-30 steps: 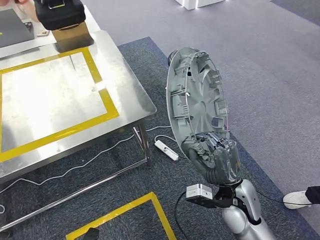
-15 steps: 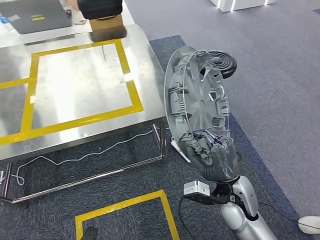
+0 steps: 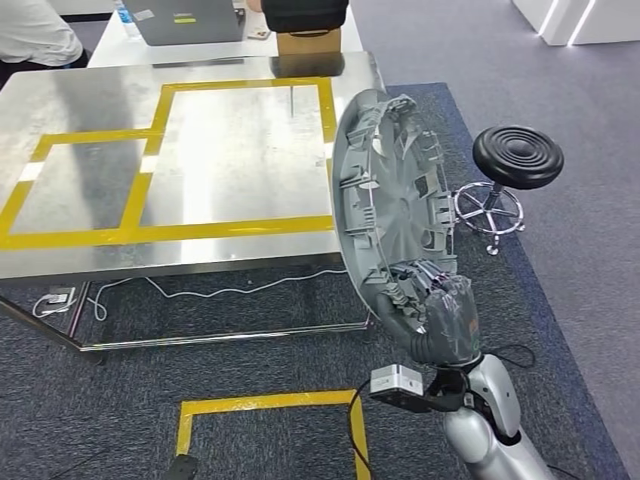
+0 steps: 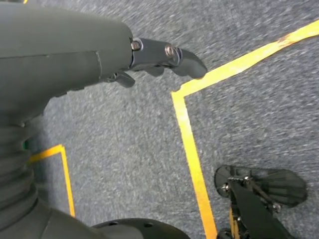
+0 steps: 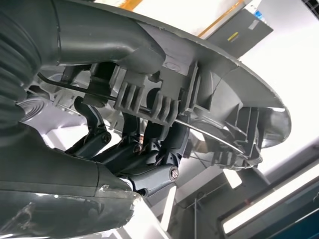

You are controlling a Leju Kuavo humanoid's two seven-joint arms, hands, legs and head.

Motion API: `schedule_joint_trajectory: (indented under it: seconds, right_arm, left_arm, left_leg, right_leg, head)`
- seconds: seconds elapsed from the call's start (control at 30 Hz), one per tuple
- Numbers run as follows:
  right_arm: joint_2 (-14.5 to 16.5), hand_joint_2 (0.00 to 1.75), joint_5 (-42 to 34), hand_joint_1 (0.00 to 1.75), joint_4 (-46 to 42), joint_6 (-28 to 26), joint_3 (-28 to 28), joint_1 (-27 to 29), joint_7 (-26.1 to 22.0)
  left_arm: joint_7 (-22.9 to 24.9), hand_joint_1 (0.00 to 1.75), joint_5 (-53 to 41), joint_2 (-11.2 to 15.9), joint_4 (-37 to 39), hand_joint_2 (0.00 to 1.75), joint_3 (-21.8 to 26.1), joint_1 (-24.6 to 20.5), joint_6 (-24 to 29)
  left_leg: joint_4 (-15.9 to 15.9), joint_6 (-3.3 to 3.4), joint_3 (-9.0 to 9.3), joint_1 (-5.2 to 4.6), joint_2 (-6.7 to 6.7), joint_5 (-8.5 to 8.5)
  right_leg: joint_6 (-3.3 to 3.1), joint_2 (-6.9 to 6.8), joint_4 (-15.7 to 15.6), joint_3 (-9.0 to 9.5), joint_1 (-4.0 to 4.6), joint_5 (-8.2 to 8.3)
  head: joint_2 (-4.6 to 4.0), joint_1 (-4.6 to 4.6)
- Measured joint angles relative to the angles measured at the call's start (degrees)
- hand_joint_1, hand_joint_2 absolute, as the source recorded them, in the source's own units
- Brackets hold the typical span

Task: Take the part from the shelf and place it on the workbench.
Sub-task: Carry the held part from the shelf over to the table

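A steel surface (image 3: 90,110) with yellow tape lies ahead. The right robot hand (image 3: 441,320) grips an upright grey plastic wheel cover (image 3: 392,200) by its rim; the left robot hand (image 4: 112,50) hangs spread, holding nothing.

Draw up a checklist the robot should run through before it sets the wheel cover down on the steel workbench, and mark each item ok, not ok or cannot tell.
1. Wheel cover held: the right hand grips its lower rim. Ok.
2. Cover over the workbench: it stands on edge beside the bench's right end, above the carpet. Not ok.
3. Landing spot free: the yellow-taped rectangle nearest the cover is bare. Ok.
4. Left hand out of the way: it hangs over the floor, holding nothing. Ok.
5. Black stool clear of the right arm's path: close to the cover's right. Cannot tell.
6. Firmness of the grip: cannot tell.
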Motion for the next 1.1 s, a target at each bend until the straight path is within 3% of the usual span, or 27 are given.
schedule_joint_trajectory:
  seconds: [0.03, 0.1, 0.17, 0.23, 0.27, 0.3, 0.33, 0.4, 0.47, 0.57, 0.83, 1.1]
  right_arm:
    - [0.01, 1.75, -0.01, 1.75, 0.00, 0.01, 0.02, -0.03, 0.00]
    - [0.01, 1.75, -0.04, 1.75, -0.01, 0.01, 0.03, -0.10, 0.02]
    - [0.01, 1.75, -0.05, 1.75, -0.02, 0.00, 0.04, -0.06, 0.03]
    - [0.01, 1.75, -0.05, 1.75, -0.01, 0.03, 0.04, 0.01, 0.03]
    - [0.01, 1.75, -0.03, 1.75, -0.01, 0.06, 0.04, 0.01, 0.03]
    - [0.01, 1.75, -0.01, 1.75, 0.00, 0.10, 0.04, -0.01, 0.02]
    - [0.01, 1.75, 0.02, 1.75, 0.01, 0.15, 0.04, -0.05, 0.02]
    - [0.01, 1.75, 0.09, 1.75, 0.00, 0.31, 0.05, -0.21, 0.04]
    - [-0.01, 1.75, 0.17, 1.75, 0.03, 0.53, 0.07, -0.36, 0.13]
    - [-0.02, 1.75, 0.28, 1.75, 0.09, 0.67, 0.17, -0.36, 0.20]
    - [-0.02, 1.75, 0.24, 1.75, 0.15, 0.71, 0.30, -0.53, 0.23]
    - [-0.02, 1.75, 0.12, 1.75, 0.26, 0.71, 0.30, -0.53, 0.30]
  left_arm:
    - [0.07, 0.00, 0.00, 0.07, 0.00, 1.75, 0.00, 0.13, 0.01]
    - [0.15, 0.00, 0.00, 0.15, 0.00, 1.75, 0.00, 0.27, 0.04]
    - [0.15, 0.00, 0.00, 0.15, 0.00, 1.75, 0.00, 0.08, 0.08]
    - [0.15, 0.00, 0.00, 0.15, 0.00, 1.75, 0.00, -0.09, 0.10]
    - [0.15, 0.00, 0.00, 0.15, 0.00, 1.75, 0.00, -0.08, 0.11]
    - [0.15, 0.00, 0.00, 0.16, 0.00, 1.75, 0.00, -0.04, 0.11]
    - [0.15, 0.00, 0.00, 0.19, 0.00, 1.75, 0.00, 0.00, 0.12]
    - [0.14, 0.00, 0.00, 0.27, 0.00, 1.75, 0.00, 0.01, 0.13]
    - [0.12, 0.00, 0.00, 0.30, 0.00, 1.75, 0.00, -0.03, 0.14]
    - [0.11, 0.00, 0.00, 0.25, 0.00, 1.75, 0.00, 0.05, 0.14]
    - [0.02, 0.00, 0.00, 0.30, 0.00, 1.75, 0.00, 0.07, 0.14]
    - [-0.19, 0.00, 0.00, 0.34, 0.00, 1.75, 0.00, 0.07, 0.07]
  left_leg:
    - [-0.12, -0.37, -0.13, 0.15, -0.34, 0.09]
    - [1.28, -1.02, -0.89, 0.02, 1.38, -1.02]
    - [6.91, -1.55, -3.64, -0.13, 4.62, -4.24]
    - [13.83, -1.92, -7.01, 0.06, 6.01, -7.04]
    - [15.26, -2.02, -7.66, 0.15, 6.20, -7.11]
    - [14.61, -2.06, -7.23, 0.23, 6.29, -6.19]
    - [11.98, -2.05, -5.75, 0.30, 6.39, -4.53]
    - [4.60, -1.82, -1.56, 0.32, 6.94, -1.64]
    - [0.36, -1.47, 0.75, 0.38, 7.35, -0.82]
    - [-0.17, -1.20, 0.91, 0.34, 7.27, -0.92]
    - [-0.13, -0.31, 0.90, 0.20, 7.25, -1.00]
    - [-0.13, -0.21, 0.91, 0.24, 7.26, -0.82]
  right_leg:
    - [-0.43, -0.63, -0.04, 0.02, 0.03, 0.11]
    - [-1.28, -1.94, -0.36, 0.26, -0.05, 0.28]
    - [-1.82, -3.45, -0.55, 0.41, -0.03, 0.27]
    - [-2.00, -5.08, -0.55, 0.42, 0.09, 0.15]
    - [-2.00, -5.80, -0.54, 0.44, 0.11, 0.10]
    - [-1.95, -6.33, -0.53, 0.48, 0.11, 0.03]
    - [-1.83, -6.74, -0.52, 0.56, 0.10, -0.05]
    - [-1.39, -7.25, -0.40, 0.66, 0.26, -0.26]
    - [-1.21, -7.54, -0.22, 0.55, 0.65, -0.39]
    - [-1.70, -7.55, -0.57, 0.67, 0.87, -0.19]
    - [-0.25, -7.56, -1.77, 1.19, 0.76, 0.46]
    - [-0.04, -7.52, -1.73, 1.11, 0.83, 0.57]
  head:
    - [0.00, 0.02]
    - [0.00, -0.30]
    - [0.00, -0.70]
    - [0.00, -0.80]
    - [0.00, -0.81]
    - [0.00, -0.82]
    - [0.00, -0.81]
    - [0.00, -0.85]
    - [0.00, -0.75]
    - [0.00, -0.56]
    - [0.00, -0.57]
    - [0.00, -0.59]
